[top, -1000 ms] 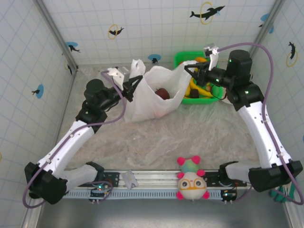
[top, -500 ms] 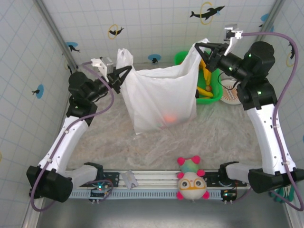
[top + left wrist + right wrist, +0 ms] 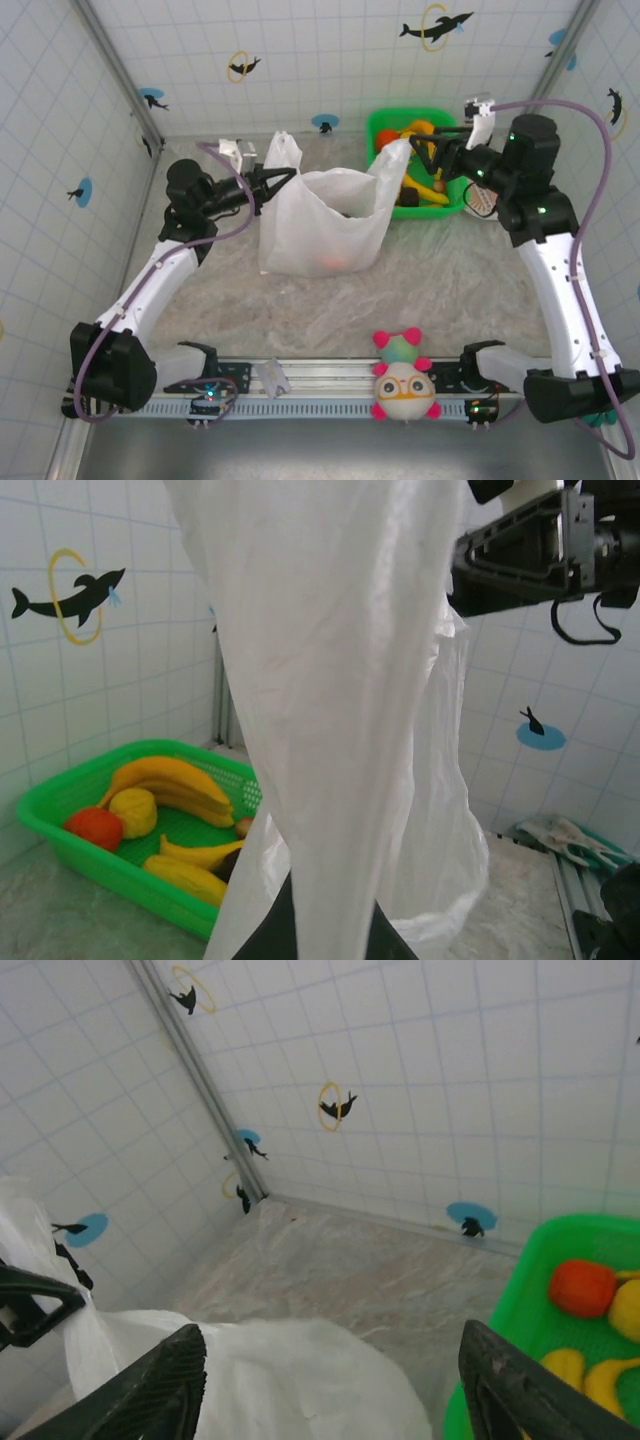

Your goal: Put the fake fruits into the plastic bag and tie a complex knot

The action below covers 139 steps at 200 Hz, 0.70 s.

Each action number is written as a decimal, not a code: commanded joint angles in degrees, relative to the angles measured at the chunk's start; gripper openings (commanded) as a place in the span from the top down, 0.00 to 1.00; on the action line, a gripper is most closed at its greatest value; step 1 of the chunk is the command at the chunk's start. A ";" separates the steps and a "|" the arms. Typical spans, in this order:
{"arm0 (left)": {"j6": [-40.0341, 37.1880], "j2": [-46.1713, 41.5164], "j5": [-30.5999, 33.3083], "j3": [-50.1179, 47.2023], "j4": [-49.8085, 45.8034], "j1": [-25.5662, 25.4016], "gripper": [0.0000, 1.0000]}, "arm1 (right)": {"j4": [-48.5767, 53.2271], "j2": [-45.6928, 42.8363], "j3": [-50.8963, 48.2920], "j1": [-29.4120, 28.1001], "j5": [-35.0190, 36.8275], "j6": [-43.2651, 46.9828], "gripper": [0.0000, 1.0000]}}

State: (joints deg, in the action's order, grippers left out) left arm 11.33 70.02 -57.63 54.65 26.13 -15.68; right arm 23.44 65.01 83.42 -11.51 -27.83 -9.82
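Bag (image 3: 320, 225) stands mid-table. Your left gripper (image 3: 272, 180) pinches its left handle (image 3: 285, 150); your right gripper (image 3: 418, 155) is spread, just beside the right handle (image 3: 392, 160). Fruits (image 3: 425, 188) lie in the basket (image 3: 380, 125) beyond it.

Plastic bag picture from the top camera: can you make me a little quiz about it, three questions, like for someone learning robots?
1. True or false: the left pincer is gripping the plastic bag.
2. Fill in the missing word: the right pincer is ____ (open or shut).
3. Pick one: where are the yellow bananas?
A. in the green basket
B. in the right pincer
C. on top of the plastic bag

Key: 1 true. 2 open, with nothing between its fingers. 3 A.
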 commanded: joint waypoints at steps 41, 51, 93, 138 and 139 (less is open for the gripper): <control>-6.55 3.03 -12.88 5.27 -1.11 0.24 1.00 | 10.39 0.30 10.79 -15.00 -1.50 27.56 0.00; -7.23 3.59 -14.38 5.78 -1.74 0.29 1.00 | 12.40 3.10 12.83 -17.67 -1.76 31.57 0.00; -11.37 4.42 -18.83 7.21 -5.00 0.30 0.99 | 13.94 16.08 22.44 -20.52 -12.96 41.44 0.01; -14.40 4.73 -22.95 8.02 -7.14 0.25 0.98 | 23.71 29.12 37.51 -23.39 -18.26 47.84 0.10; -14.49 4.75 -23.05 8.02 -7.19 0.28 0.98 | 23.86 29.30 37.73 -23.43 -18.28 47.90 0.10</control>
State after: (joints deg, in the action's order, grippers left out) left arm 0.89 74.32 -75.46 60.23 20.51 -15.68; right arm 40.71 91.92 113.82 -33.45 -40.71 31.99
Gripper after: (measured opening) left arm 0.055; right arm 0.915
